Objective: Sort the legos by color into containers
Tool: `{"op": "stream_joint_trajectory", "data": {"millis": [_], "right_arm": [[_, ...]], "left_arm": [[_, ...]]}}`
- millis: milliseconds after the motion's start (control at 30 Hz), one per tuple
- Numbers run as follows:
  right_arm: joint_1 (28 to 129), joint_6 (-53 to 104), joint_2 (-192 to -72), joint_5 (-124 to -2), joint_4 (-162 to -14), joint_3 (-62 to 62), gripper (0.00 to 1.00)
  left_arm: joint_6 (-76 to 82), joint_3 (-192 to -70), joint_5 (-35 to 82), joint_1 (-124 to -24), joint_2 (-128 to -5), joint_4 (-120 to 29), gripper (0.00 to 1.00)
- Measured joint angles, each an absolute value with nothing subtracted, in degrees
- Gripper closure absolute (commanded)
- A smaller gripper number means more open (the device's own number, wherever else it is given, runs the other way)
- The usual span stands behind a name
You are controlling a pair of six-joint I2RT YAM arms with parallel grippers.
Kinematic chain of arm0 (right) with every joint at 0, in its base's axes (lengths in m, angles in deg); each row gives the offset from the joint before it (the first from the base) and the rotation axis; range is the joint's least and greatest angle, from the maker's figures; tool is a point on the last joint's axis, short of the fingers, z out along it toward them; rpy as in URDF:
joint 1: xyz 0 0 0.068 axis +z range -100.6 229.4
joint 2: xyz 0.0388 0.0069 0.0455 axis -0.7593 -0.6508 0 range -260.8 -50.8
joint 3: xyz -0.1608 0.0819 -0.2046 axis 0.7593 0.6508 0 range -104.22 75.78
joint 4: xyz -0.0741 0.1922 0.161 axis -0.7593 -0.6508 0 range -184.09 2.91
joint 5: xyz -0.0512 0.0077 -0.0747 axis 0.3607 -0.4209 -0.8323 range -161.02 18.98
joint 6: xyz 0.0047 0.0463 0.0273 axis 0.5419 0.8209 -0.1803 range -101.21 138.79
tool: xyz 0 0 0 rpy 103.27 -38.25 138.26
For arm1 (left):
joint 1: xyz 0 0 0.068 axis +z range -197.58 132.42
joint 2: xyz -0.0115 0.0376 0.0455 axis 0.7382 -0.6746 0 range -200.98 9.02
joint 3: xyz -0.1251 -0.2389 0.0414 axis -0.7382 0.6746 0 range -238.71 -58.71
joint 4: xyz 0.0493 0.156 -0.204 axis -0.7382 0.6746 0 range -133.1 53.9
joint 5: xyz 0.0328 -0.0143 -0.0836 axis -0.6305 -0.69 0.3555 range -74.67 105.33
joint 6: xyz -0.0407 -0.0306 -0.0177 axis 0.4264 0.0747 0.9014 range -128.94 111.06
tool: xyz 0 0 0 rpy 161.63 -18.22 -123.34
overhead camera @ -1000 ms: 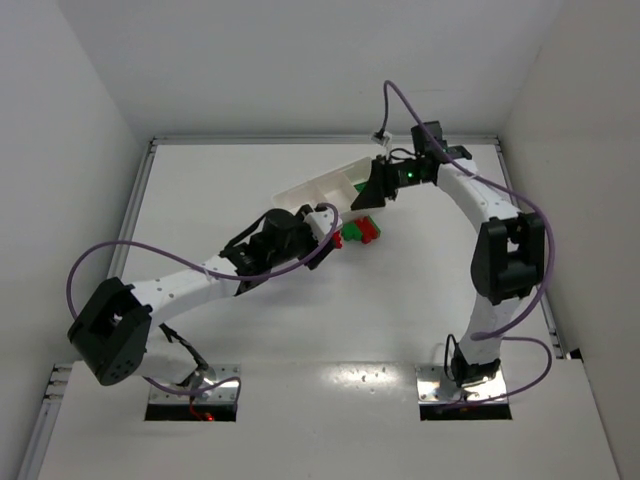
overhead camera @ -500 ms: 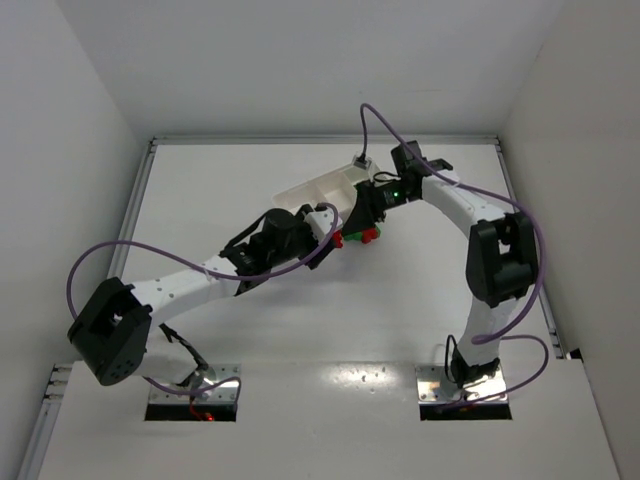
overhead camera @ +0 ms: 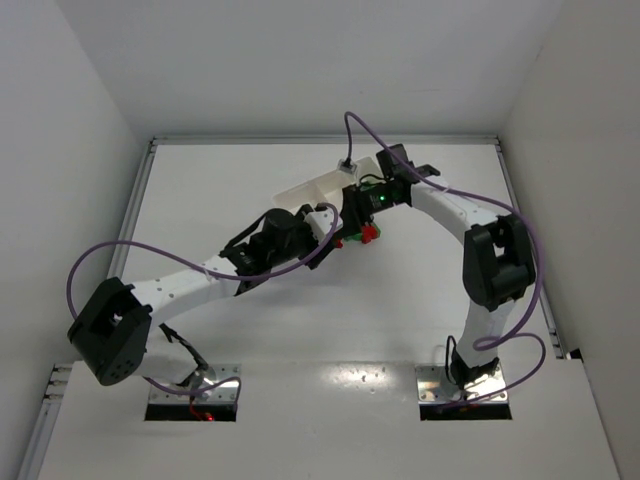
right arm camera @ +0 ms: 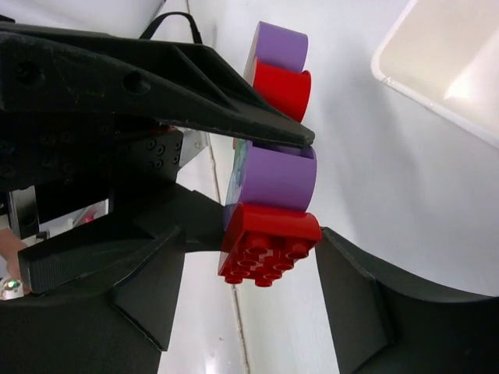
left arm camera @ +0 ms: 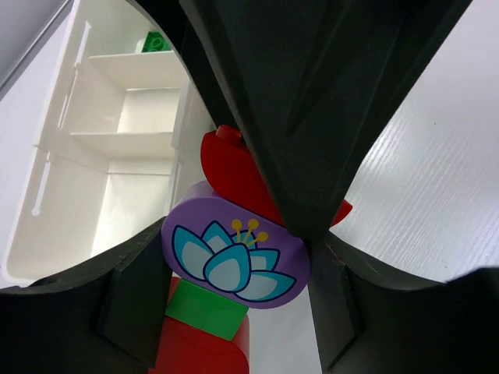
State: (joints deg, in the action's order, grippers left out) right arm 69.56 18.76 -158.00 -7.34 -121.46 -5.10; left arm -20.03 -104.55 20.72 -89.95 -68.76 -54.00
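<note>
My left gripper (left arm camera: 232,261) is shut on a multicolour stack of legos, its fingers clamping the purple flower-printed brick (left arm camera: 234,253). A green brick (left arm camera: 204,308) and red bricks (left arm camera: 234,167) are joined to it. In the right wrist view the stack's red studded end brick (right arm camera: 269,241) sits between the fingers of my right gripper (right arm camera: 253,245), which stands open around it with a gap on the left side. From the top view both grippers meet at the stack (overhead camera: 368,233), just in front of the white tray of containers (overhead camera: 305,190).
The tray's three compartments (left arm camera: 117,156) lie at the left of the left wrist view, with one green brick (left arm camera: 156,40) in the far one. A tray corner (right arm camera: 444,54) shows in the right wrist view. White walls enclose the table.
My right arm has swung left from over the tray and come down to the stack, its jaws widening slightly. The left arm and the stack have stayed put.
</note>
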Motion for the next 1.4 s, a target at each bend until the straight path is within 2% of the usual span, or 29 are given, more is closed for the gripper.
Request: {"op": "stream_joint_trajectory", "data": {"millis": [33, 67, 133, 167, 200, 733, 933, 1300, 1400], "right_arm": [[69.7, 19.0, -158.0, -7.5, -121.1, -5.1, 0.36], [69.8, 19.1, -158.0, -7.6, -120.7, -5.1, 0.53], [69.9, 19.2, -158.0, -8.6, -119.9, -5.1, 0.76], [69.8, 20.4, -158.0, -8.8, -120.0, -5.1, 0.97], [69.6, 20.2, -158.0, -8.8, -120.2, -5.1, 1.0], [67.6, 18.6, -157.2, -10.7, -121.0, -7.5, 1.0], [66.1, 22.3, -157.8, -14.6, -114.8, -10.9, 1.0], [66.4, 26.3, -175.1, -27.7, -107.4, -27.7, 0.99], [66.4, 25.5, -178.7, -30.4, -107.4, -28.9, 0.93]], "left_arm": [[-20.0, -104.6, 20.7, -89.9, -68.8, -54.0, 1.0], [-20.0, -104.6, 20.7, -89.9, -68.8, -54.0, 1.0], [-20.1, -104.6, 20.8, -89.9, -68.7, -54.0, 1.0], [-20.4, -104.6, 20.7, -89.9, -68.7, -54.0, 1.0], [-20.4, -104.6, 20.3, -89.9, -68.7, -53.7, 1.0], [-20.3, -100.5, 20.0, -89.6, -66.1, -54.8, 1.0], [-19.8, -99.9, 19.9, -89.1, -65.0, -54.8, 1.0], [-17.3, -100.9, 19.9, -87.0, -64.8, -53.5, 1.0], [-17.1, -101.4, 20.0, -86.3, -64.8, -53.4, 1.0]]}}
